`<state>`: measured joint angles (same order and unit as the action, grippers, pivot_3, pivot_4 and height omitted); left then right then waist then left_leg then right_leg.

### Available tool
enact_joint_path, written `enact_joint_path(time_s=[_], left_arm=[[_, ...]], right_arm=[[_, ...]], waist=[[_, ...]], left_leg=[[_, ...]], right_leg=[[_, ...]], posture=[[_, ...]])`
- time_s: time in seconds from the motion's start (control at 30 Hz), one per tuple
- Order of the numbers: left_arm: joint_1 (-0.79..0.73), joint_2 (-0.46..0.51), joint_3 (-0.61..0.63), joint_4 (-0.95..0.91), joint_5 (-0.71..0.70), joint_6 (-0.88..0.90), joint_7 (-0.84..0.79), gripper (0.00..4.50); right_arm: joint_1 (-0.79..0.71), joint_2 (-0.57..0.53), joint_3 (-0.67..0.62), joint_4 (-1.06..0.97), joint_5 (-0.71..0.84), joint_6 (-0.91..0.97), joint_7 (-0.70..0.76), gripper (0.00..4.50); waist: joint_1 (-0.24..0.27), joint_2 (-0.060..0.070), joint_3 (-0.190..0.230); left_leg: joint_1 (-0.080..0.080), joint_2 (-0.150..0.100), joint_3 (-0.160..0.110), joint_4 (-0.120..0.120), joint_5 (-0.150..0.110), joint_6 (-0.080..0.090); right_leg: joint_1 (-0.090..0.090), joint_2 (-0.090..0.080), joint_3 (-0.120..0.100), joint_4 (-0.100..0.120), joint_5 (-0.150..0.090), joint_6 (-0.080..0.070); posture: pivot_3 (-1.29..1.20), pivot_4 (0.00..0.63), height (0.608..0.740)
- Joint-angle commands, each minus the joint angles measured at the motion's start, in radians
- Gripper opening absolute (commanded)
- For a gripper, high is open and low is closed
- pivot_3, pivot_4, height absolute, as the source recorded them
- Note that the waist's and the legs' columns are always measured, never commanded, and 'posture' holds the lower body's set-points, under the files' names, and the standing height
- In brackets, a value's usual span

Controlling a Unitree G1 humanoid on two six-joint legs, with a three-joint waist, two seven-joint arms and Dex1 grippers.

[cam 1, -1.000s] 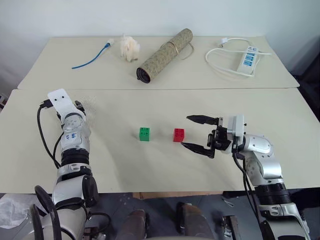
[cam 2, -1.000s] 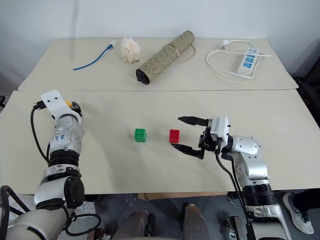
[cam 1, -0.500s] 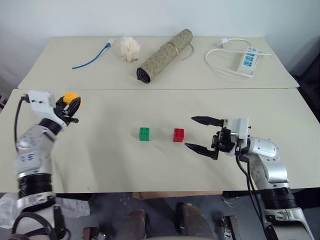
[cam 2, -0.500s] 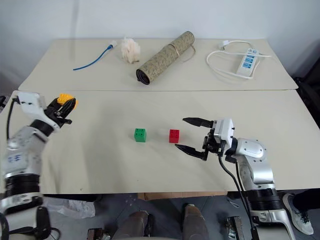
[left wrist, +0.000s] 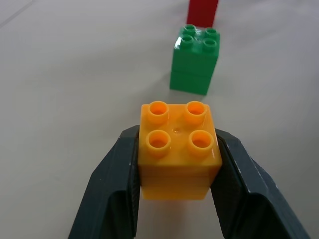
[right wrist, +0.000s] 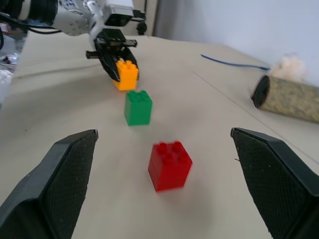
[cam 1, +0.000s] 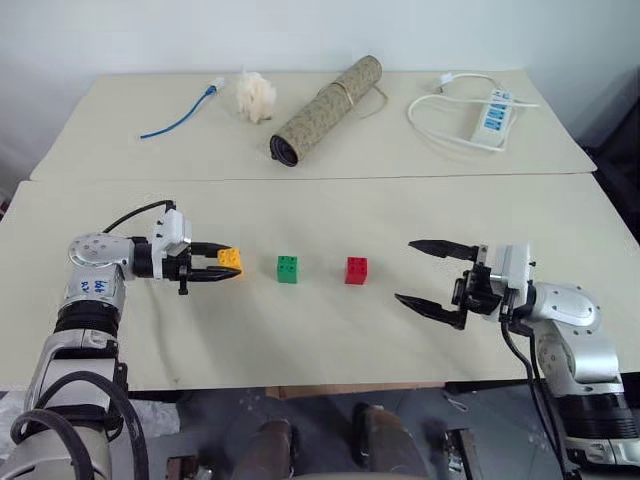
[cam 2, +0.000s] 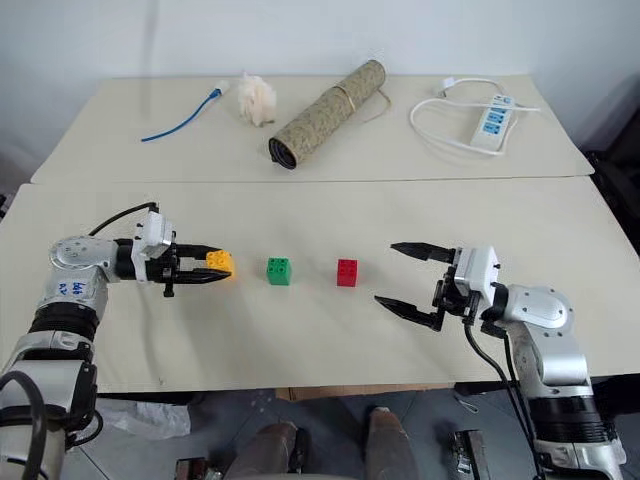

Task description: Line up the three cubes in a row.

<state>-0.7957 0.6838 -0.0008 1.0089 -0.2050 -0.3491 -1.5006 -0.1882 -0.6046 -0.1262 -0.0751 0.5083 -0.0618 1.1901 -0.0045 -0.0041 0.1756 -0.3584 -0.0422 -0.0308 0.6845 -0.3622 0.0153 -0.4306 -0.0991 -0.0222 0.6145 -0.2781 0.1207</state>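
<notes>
Cubes sit near the middle of the pale table [cam 1: 300,330]: the small green studded plastic cube [cam 1: 288,269] and the small red studded plastic cube [cam 1: 356,271] stand apart, red on the right. Left of the green one, the left gripper [cam 1: 218,270] is clenched on the orange-yellow studded plastic cube [cam 1: 230,260]. The left wrist view shows its four round studs and a black finger [left wrist: 112,191] pressed to each side. No writing can be read on the cubes. The right gripper [cam 1: 432,277] is spread wide, holding nothing, right of the red cube.
</notes>
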Motion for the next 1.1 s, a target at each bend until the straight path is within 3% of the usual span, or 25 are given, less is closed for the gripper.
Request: enact_joint_path(time_s=[0.03,0.3,0.47,0.6,0.63,0.83,1.1], left_arm=[[-0.04,0.003,0.0,0.067,0.031,-0.068,-0.05,1.51],[-0.077,-0.003,-0.006,0.141,0.073,-0.125,-0.045,1.51],[-0.095,0.012,0.001,0.135,0.073,-0.096,-0.073,3.06],[-0.044,0.064,0.091,0.035,-0.017,-0.063,-0.06,4.36],[-0.02,0.083,0.121,0.0,-0.045,-0.033,-0.046,4.47],[0.264,0.178,0.299,-0.371,-0.209,0.195,0.067,4.47],[0.558,0.189,0.441,-0.75,-0.249,0.296,0.261,4.47]], right_arm=[[0.019,-0.013,-0.032,-0.065,0.021,-0.001,-0.022,4.5],[0.052,-0.009,-0.029,-0.089,0.02,-0.006,-0.04,4.5],[0.034,-0.007,-0.02,-0.063,0.022,-0.013,-0.023,4.5],[0.001,0.0,-0.009,-0.02,0.023,-0.024,0.007,4.5],[-0.01,0.001,-0.008,-0.01,0.026,-0.025,0.015,4.5],[-0.096,-0.001,0.007,0.031,0.063,0.005,0.085,4.5],[-0.218,-0.016,0.038,0.116,0.071,0.019,0.211,4.5]], waist=[[0.001,0.0,0.0],[0.004,0.0,0.0],[0.004,0.0,0.0],[0.001,-0.001,0.0],[-0.002,-0.001,0.0],[-0.022,0.0,0.001],[-0.002,0.0,0.001]], left_leg=[[0.0,0.0,0.0,0.0,0.0,0.0],[0.0,0.0,0.0,0.003,0.0,0.001],[0.0,0.0,0.0,0.003,0.0,0.001],[0.0,0.0,0.0,0.004,-0.001,0.001],[0.0,0.001,0.0,0.004,-0.001,0.001],[0.0,0.003,0.001,0.003,-0.001,0.0],[0.0,0.002,-0.003,0.004,-0.002,0.0]], right_leg=[[0.0,0.0,0.0,0.0,0.0,0.0],[0.0,0.0,0.001,0.003,0.0,0.0],[0.0,0.0,0.001,0.004,0.0,0.0],[0.0,0.0,0.001,0.004,0.0,0.0],[0.0,0.0,0.002,0.004,0.0,0.0],[-0.001,-0.005,0.003,0.004,0.0,0.0],[0.001,-0.009,0.004,0.002,0.0,0.0]], posture=[[0.0,0.15,0.74],[0.0,0.15,0.74],[0.0,0.15,0.74],[0.0,0.15,0.74],[0.0,0.15,0.74],[0.0,0.15,0.74],[0.0,0.15,0.74]])
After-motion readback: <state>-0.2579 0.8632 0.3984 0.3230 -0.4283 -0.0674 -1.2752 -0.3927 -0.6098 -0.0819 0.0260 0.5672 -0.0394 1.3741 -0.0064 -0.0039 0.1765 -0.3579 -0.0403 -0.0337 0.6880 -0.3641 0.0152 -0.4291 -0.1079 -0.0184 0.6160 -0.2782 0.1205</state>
